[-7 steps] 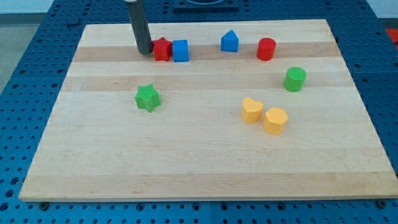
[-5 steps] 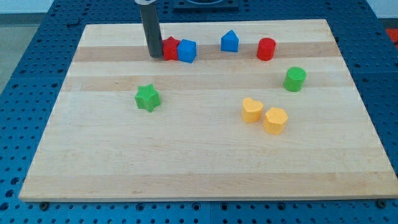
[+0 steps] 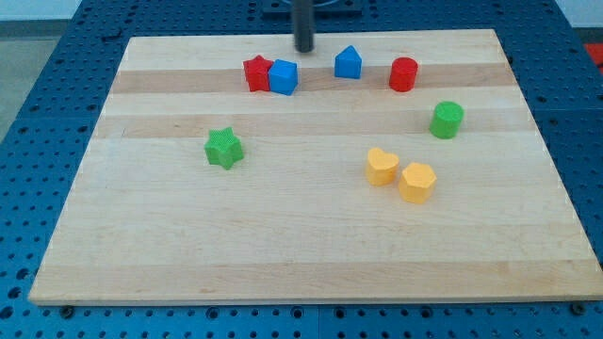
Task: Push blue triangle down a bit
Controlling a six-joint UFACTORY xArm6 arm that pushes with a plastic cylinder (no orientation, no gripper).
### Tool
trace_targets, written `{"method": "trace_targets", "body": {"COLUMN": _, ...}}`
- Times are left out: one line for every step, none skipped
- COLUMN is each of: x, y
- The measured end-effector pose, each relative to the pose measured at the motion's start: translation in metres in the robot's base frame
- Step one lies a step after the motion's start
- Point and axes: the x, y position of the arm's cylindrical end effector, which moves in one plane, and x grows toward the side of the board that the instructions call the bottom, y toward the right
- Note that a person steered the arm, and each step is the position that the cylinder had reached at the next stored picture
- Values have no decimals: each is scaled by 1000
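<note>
The blue triangle block (image 3: 349, 63) sits near the board's top edge, right of the middle. My tip (image 3: 304, 49) is at the board's top edge, up and to the left of the blue triangle, apart from it. A red star (image 3: 255, 72) and a blue cube (image 3: 283, 76) touch each other to the left of the triangle, below and left of my tip.
A red cylinder (image 3: 403, 73) stands right of the blue triangle. A green cylinder (image 3: 447, 120) is at the right. Two yellow blocks (image 3: 382, 167) (image 3: 416, 182) touch below it. A green star (image 3: 224, 148) lies at the left-middle. The wooden board (image 3: 283, 245) rests on a blue perforated table.
My tip has left the red star's left side and moved right and up to the board's top edge. The red star and blue cube were pushed slightly right before that.
</note>
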Motion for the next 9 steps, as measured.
{"method": "trace_targets", "body": {"x": -1, "y": 57}}
{"method": "trace_targets", "body": {"x": 2, "y": 75}}
{"method": "trace_targets", "body": {"x": 4, "y": 62}}
{"method": "trace_targets", "body": {"x": 17, "y": 53}}
{"method": "trace_targets", "body": {"x": 33, "y": 53}}
{"method": "trace_targets", "body": {"x": 42, "y": 51}}
{"method": "trace_targets", "body": {"x": 50, "y": 49}}
{"method": "trace_targets", "body": {"x": 44, "y": 44}}
{"method": "trace_targets", "body": {"x": 27, "y": 16}}
